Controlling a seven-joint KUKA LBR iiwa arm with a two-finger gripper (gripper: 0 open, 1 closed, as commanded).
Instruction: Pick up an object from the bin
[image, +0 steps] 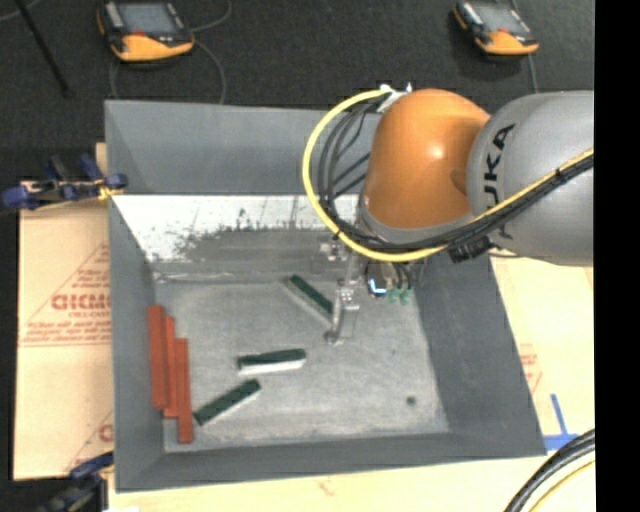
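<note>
Take the bin (130, 300) as a clock face. You have:
- Red-brown bars (166, 372), side by side along the wall at 8 o'clock.
- Dark green strip (228, 402), at 7 o'clock.
- Green-and-white strip (270, 362), just below centre.
- Slanted dark green strip (308, 293), near centre, at the gripper's 10 o'clock and the nearest thing to it.
- Gripper (338, 332), low at centre; you cannot tell whether it is open or closed.

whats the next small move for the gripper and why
Probably a short shift toward the view's upper left, bringing the gripper over the dark green flat stick. It lies tilted on the grey metal bin's floor, nearest the gripper, which sits just off its lower right end. The white-edged green stick and long red-brown bars lie farther left.
</note>
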